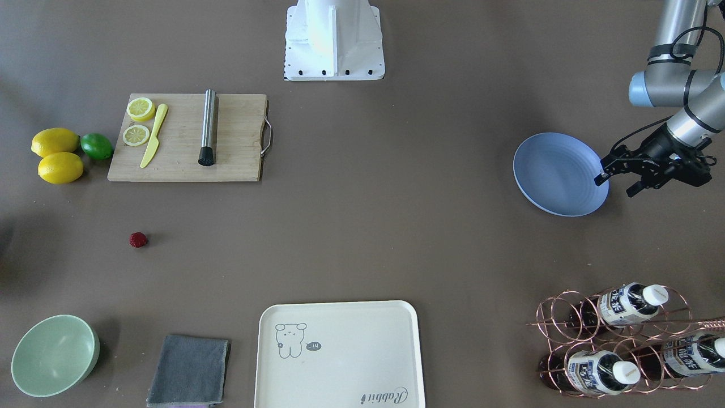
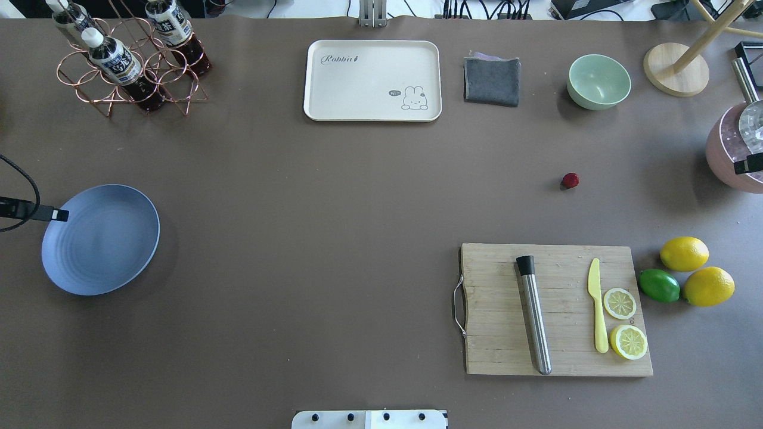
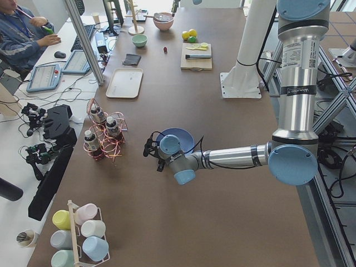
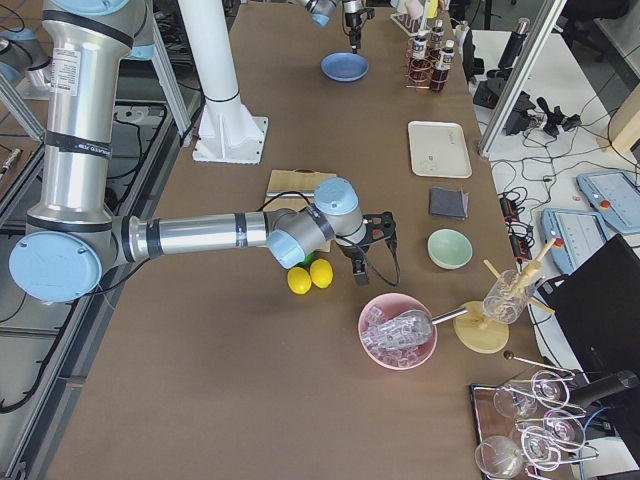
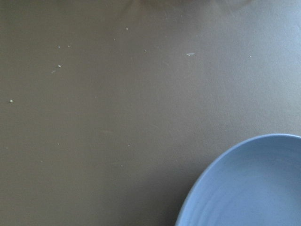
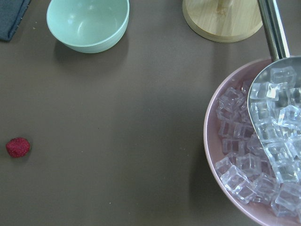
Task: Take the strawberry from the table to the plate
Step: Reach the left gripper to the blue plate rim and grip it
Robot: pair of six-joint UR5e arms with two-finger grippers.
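On the table [image 1: 368, 215], well apart from the plate [image 1: 558, 175], the strawberry [image 1: 137, 239] is lying untouched near the cutting board [image 1: 187, 139]; the plate is holding nothing, so picking, carrying and placing are all judged as remaining. At the plate's rim the left gripper [image 1: 616, 187] is hovering with jaws spread, grasping nothing; the right gripper [image 4: 374, 250] is hanging near the bowl of ice [image 4: 398, 330], on the strawberry's side; it is spread.
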